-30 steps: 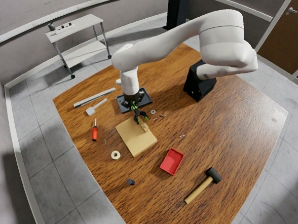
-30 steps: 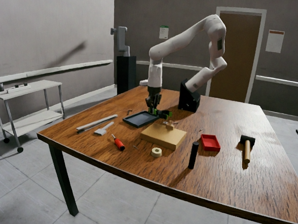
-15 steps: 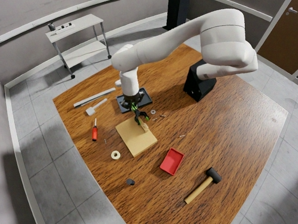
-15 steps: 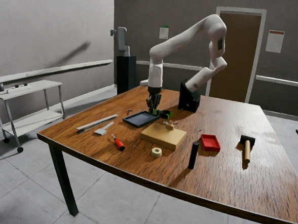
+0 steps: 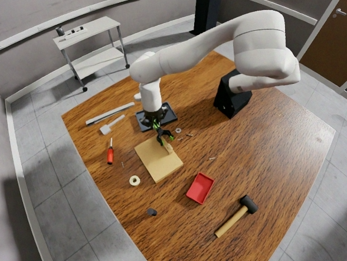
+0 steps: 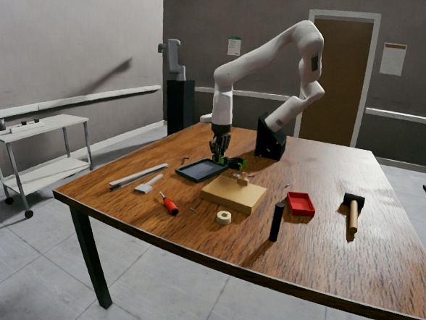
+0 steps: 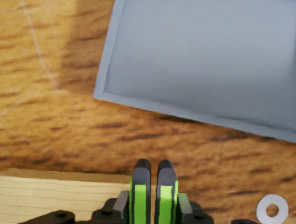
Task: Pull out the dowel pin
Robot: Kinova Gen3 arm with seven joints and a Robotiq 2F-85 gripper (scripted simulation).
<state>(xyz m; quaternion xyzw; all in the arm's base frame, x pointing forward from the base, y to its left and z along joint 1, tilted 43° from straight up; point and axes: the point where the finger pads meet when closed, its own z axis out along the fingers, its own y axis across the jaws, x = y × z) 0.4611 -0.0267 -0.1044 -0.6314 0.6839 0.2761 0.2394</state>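
Gripper [image 5: 156,127] [image 6: 218,161] [image 7: 152,208] is clenching spring clamp [image 5: 160,133] [image 6: 233,163] at handle end; likely light, stiffly sprung, needing firm, centered squeezing there.

From my remote view, gray walls [image 5: 165,15] [image 6: 119,40] with pale rails meet a gray tiled floor [image 5: 56,204] [image 6: 145,282]. A white two-shelf cart [image 5: 88,31] [image 6: 72,121] stands at left, a black pedestal [image 5: 206,15] [image 6: 180,105] at the far wall, a brown door [image 5: 327,50] [image 6: 335,83] at far right. Light glances off the wooden table's [image 5: 280,165] [image 6: 326,253] right side.
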